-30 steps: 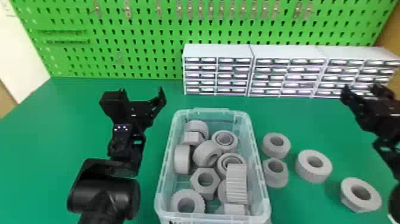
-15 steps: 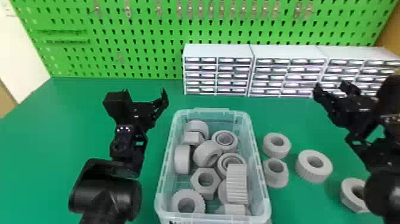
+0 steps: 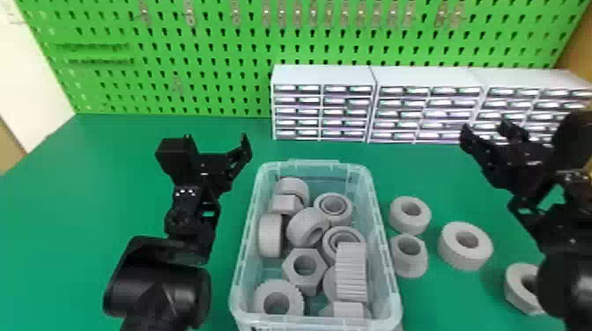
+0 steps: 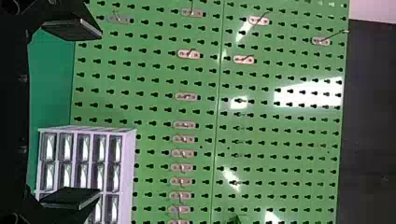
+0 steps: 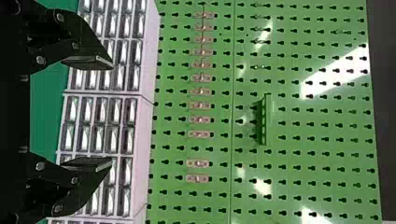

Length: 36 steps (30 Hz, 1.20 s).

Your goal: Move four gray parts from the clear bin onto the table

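Note:
In the head view my left gripper (image 3: 216, 143) is open over the table, left of the clear bin (image 3: 241, 253). My right gripper (image 3: 489, 127), also open and holding nothing, is at the right, behind the gray parts on the table. Several gray parts, among them a hex nut (image 3: 291, 268) and a ribbed piece (image 3: 351, 275), lie in the bin. To its right stand a ring (image 3: 409, 222), a flanged part (image 3: 409, 264), a larger ring (image 3: 465, 259) and a nut (image 3: 517, 286) partly hidden by my right arm. The wrist views show the left gripper (image 4: 74, 114) and right gripper (image 5: 91, 114) with fingers apart.
White drawer cabinets (image 3: 323, 75) stand along the back of the green table (image 3: 110, 176), before a green pegboard (image 3: 198, 66) with metal hooks. The left arm's black forearm stands close to the bin's left side.
My right gripper has come leftward from the right edge, its arm now covering part of the rightmost nut. My left gripper has shifted slightly. The parts have stayed put.

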Available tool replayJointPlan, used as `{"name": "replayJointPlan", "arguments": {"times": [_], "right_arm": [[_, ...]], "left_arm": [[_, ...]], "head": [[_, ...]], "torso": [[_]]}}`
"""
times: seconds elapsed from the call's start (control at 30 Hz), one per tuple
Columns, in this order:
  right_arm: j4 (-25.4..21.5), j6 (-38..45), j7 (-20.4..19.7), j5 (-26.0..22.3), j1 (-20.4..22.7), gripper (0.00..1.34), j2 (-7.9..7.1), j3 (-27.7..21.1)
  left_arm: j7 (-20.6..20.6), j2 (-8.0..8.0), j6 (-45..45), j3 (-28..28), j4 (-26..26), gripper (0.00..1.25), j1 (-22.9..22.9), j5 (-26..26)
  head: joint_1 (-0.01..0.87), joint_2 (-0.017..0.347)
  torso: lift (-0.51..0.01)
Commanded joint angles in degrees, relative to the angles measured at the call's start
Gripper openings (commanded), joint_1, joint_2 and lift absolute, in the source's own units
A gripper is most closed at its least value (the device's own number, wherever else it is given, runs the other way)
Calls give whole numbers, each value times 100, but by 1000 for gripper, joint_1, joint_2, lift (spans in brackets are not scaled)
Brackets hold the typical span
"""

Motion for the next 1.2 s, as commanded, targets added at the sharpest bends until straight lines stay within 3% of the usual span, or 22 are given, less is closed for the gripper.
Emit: {"name": "replayJointPlan", "arguments": {"times": [0.0, 1.17], "right_arm": [[0, 0, 0, -24, 57, 813, -5, -50], [-281, -193, 0, -305, 532, 813, -14, -59]], "left_arm": [[0, 0, 0, -15, 0, 1146, 23, 10], [-9, 0, 9, -6, 0, 1147, 67, 10]], "head": [[693, 72], [693, 72]], "torso": [[-52], [-52]]}}
